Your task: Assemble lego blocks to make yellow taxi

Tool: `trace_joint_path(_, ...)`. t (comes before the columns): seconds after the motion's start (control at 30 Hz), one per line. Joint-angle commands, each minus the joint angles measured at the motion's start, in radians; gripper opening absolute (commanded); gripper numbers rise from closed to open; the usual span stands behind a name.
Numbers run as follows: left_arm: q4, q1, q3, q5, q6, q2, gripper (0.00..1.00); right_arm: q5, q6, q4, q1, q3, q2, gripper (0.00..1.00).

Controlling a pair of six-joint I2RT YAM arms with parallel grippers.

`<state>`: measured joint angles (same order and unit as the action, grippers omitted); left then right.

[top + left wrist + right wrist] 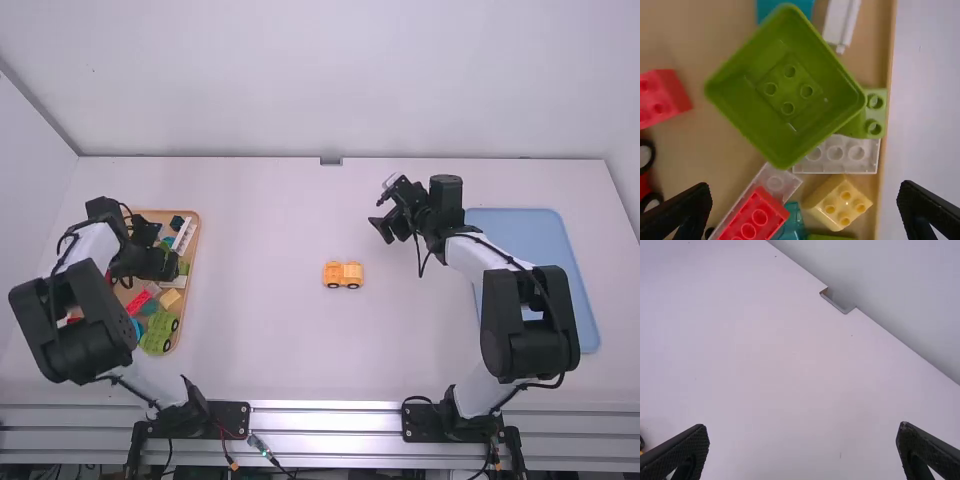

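Bright, even light washes the table (pixel 260 340) (shadows barely register) and glints off metal rails (pixel 345 415).

Bench (pixel 270 335): I find a wall (pixel 330 80) behind its far edge.
Block tray (pixel 193 262): I log it at the bench's left side.
Second tray (pixel 520 228): I place it at the right side, well apart from the first.
Wheeled build (pixel 343 275): I note it on the bench between both trays, touching neither.
Wheeled piece (pixel 160 333): inside the block tray, near end, by the right rim.
Long piece (pixel 184 235): same tray, far end, beside the right rim.
Square box (pixel 785 90): over the block tray, overlapping nearby blocks in my left wrist view.
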<state>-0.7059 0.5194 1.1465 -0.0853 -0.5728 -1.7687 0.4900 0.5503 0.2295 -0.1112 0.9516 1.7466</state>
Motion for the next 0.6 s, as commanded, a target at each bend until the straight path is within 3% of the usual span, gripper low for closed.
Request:
trace_joint_path(0.0, -0.058, -0.011, 0.042, -0.013, -0.188, -0.064, 0.9, -0.002, -0.008, 0.001, 0.0, 0.005, -0.001, 0.99)
trace_joint_path(0.07, -0.082, -0.009, 0.055, -0.022, -0.253, -0.08, 0.8, -0.011, -0.01, -0.002, 0.0, 0.005, -0.001, 0.99)
trace_joint_path(0.57, -0.084, -0.009, 0.043, 0.015, -0.31, -0.079, 0.61, -0.125, -0.102, 0.079, 0.0, 0.005, -0.001, 0.99)
